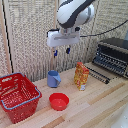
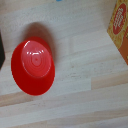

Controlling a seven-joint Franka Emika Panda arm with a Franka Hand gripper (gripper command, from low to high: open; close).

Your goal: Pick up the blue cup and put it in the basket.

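The task looks to be at its very start. In the exterior view the gripping mechanism (image 1: 62,50) hangs high above the wooden table (image 1: 100,107), well clear of everything, its 2 blue-tipped fingers pointing down with a visible gap between them, so it appears open and holds nothing. The blue drinking vessel (image 1: 54,78) stands upright on the table below the gripper, untouched, with the yellow-orange packet (image 1: 81,76) near it toward the exterior view's right and the red bowl (image 1: 59,101) in front of it. The receptacle (image 1: 18,96) sits at the exterior view's left, well apart from the cup, and no cup shows inside it. The wrist view shows mainly the red bowl (image 2: 34,67) and an edge of the packet (image 2: 120,27); only a sliver of the cup is visible there, at the top edge, which suggests the gripper is not yet aimed at it. Judging from this, all 5 steps remain: aiming, descending, gripping softly, carrying over the basket and releasing.
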